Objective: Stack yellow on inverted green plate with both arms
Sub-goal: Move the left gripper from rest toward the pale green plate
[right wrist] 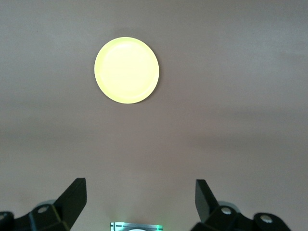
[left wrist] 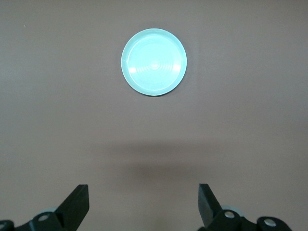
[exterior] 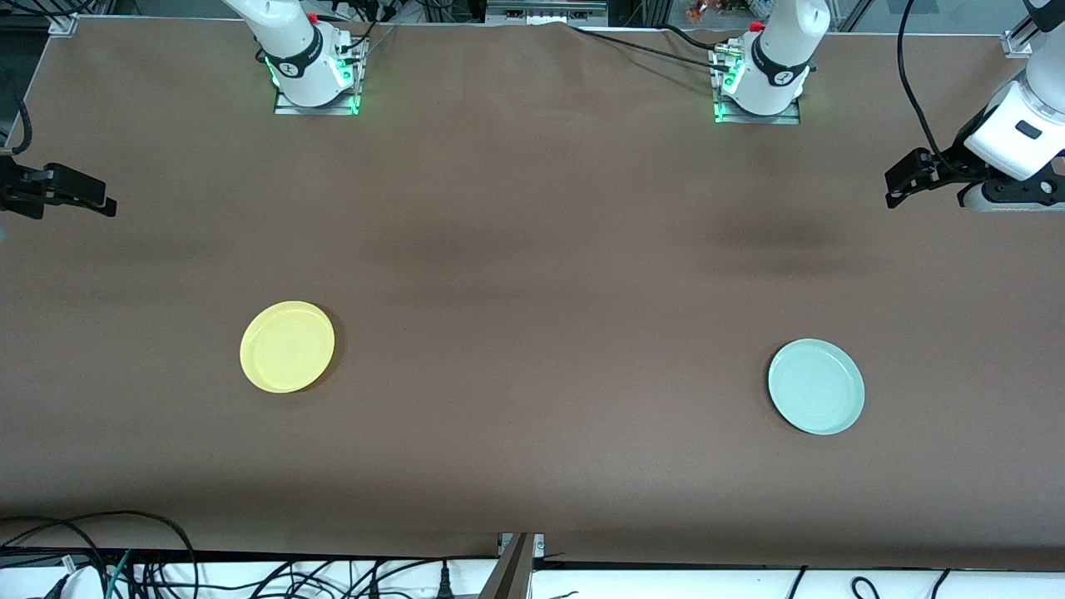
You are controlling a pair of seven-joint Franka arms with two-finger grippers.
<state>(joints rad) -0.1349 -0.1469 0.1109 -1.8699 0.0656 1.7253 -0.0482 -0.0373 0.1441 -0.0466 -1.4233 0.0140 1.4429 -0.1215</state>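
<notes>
The yellow plate [exterior: 287,346] [right wrist: 126,70] lies rim up on the brown table, toward the right arm's end. The pale green plate [exterior: 816,386] [left wrist: 153,61] lies toward the left arm's end, its hollow side down. The two plates are far apart. My left gripper [exterior: 892,190] [left wrist: 143,187] hangs high over the table's left-arm end, open and empty, well clear of the green plate. Over the right-arm end my right gripper [exterior: 106,198] [right wrist: 141,182] hangs just as high, open with nothing between its fingers.
The two arm bases [exterior: 316,79] [exterior: 759,87] stand along the table edge farthest from the front camera, with green lights on. Cables [exterior: 632,46] run between them. More cables [exterior: 125,566] hang below the table edge nearest the front camera. A brown cloth [exterior: 532,274] covers the table.
</notes>
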